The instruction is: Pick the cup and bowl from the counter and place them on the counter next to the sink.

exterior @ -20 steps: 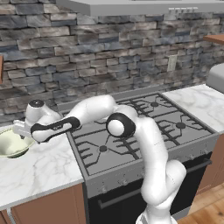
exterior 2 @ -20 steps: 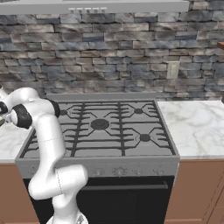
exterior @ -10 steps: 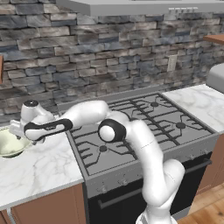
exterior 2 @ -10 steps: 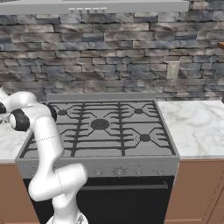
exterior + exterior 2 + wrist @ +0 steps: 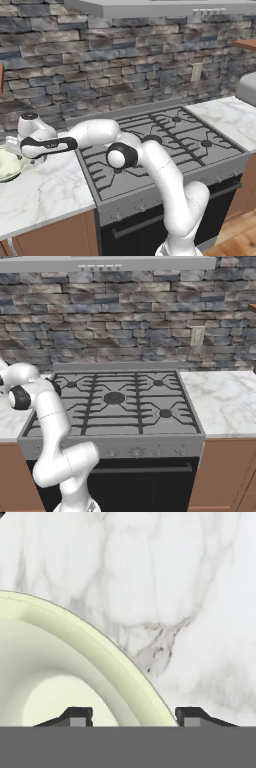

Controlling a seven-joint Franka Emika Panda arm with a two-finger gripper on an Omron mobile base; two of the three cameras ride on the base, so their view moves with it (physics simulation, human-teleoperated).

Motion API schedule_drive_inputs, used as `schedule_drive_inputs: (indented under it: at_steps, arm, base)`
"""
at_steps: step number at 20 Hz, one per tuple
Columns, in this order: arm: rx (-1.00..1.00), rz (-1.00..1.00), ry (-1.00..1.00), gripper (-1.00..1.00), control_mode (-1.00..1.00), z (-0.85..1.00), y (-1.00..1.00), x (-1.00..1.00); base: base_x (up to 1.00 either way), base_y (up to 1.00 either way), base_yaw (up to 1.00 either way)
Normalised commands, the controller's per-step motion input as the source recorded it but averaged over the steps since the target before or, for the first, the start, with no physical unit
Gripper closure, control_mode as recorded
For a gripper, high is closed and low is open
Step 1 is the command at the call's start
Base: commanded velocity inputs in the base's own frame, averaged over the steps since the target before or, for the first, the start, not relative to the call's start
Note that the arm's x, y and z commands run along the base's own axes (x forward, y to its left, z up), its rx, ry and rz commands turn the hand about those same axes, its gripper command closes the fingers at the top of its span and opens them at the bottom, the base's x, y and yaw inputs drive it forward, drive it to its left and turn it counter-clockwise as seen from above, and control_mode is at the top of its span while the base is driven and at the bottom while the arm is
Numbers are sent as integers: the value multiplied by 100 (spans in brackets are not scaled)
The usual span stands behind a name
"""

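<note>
The bowl (image 5: 60, 662), pale cream-green inside, sits on the white marble counter (image 5: 165, 577); in the left base view the bowl (image 5: 7, 166) lies at the far left edge. My gripper (image 5: 135, 716) hangs low over the bowl's right rim and straddles it. One fingertip (image 5: 80, 714) is inside the bowl and the other sits just outside the rim over the marble. The jaws stand apart with the rim between them and the outer fingertip touching it. In the left base view the gripper (image 5: 21, 156) is at the bowl's right side. The cup and the sink are out of view.
The grey gas stove (image 5: 165, 142) with its black grates lies right of the bowl's counter section (image 5: 45, 192). More marble counter (image 5: 222, 401) continues right of the stove. A stone wall (image 5: 125, 60) backs everything, with a hood above.
The hand has swung left and settled over the bowl's right rim. The jaws have come closer together around that rim.
</note>
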Motion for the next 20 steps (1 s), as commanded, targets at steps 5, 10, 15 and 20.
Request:
schedule_drive_inputs:
  at_steps: [5,10,15,20]
  arm:
    - [0,-1,0,100,-100,0,11,0]
    - [0,-15,2,100,-100,1,-19,-5]
    - [1,-19,0,100,-100,23,-56,-7]
    - [4,-4,0,100,-100,8,-67,-16]
  base:
    - [0,0,0]
    - [0,0,0]
    - [0,0,0]
    - [0,0,0]
